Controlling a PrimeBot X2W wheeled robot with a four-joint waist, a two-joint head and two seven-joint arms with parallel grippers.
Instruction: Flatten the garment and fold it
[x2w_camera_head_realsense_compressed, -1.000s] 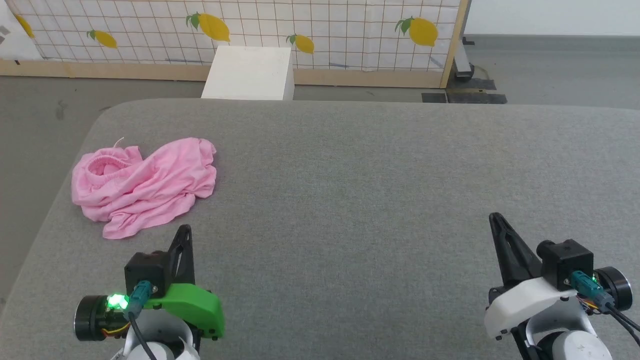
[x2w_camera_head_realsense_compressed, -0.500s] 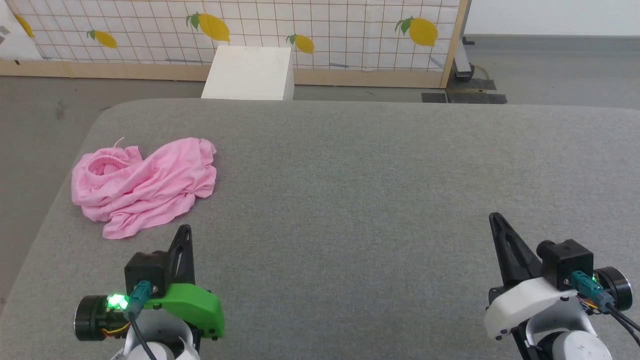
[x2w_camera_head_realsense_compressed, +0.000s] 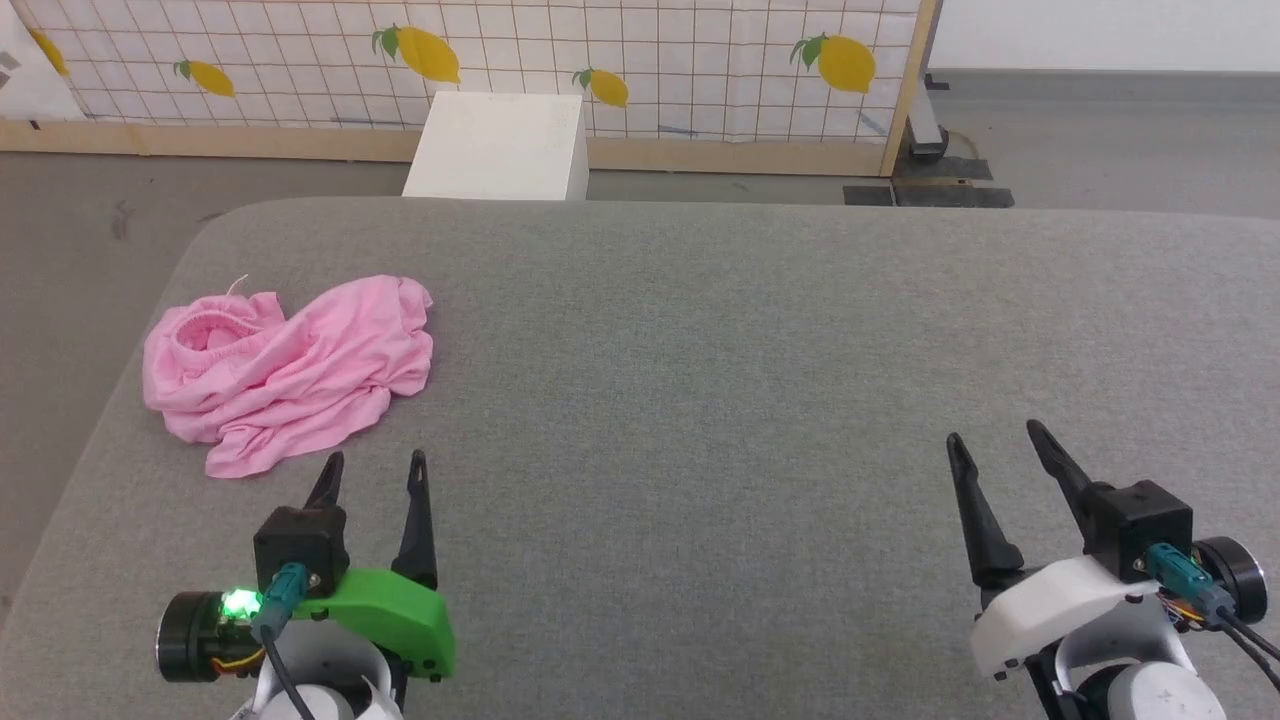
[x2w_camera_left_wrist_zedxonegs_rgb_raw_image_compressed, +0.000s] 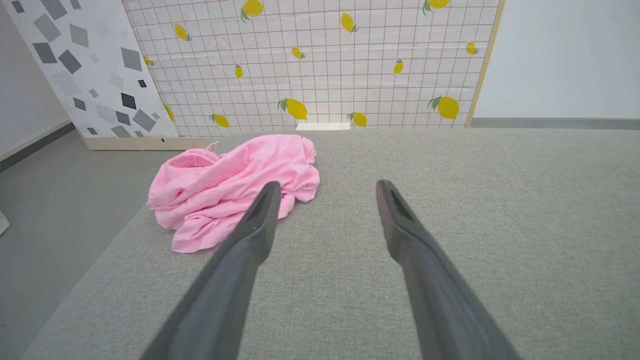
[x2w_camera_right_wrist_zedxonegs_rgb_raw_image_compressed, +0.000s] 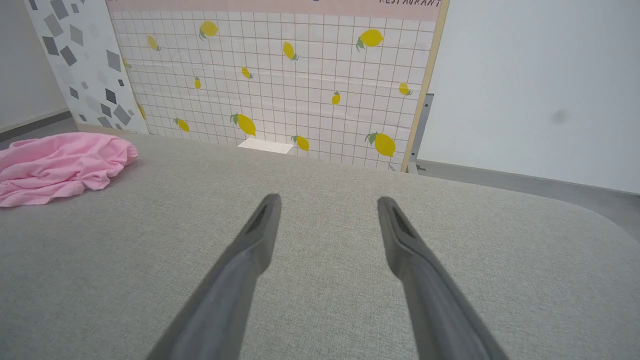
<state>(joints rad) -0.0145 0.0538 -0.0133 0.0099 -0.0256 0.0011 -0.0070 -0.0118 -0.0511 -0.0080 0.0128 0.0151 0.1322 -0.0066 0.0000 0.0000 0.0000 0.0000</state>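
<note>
Grey fabric table carries the garment, crumpled pink shorts heaped near its left edge, just ahead of the left gripper. It and the right gripper hover with fingers spread, empty. Lettering reading "RESTAURANT" tops the lemon-print screen behind.

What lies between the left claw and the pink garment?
Nothing but bare grey cushion: the head view shows an uncovered stretch between the left claw and the garment.

Left tool has its fingers spread wide with nothing between them, over the grey fabric tabletop. The pink garment lies crumpled ahead-left near the tabletop's edge. A lemon-print grid panel stands behind.
</note>
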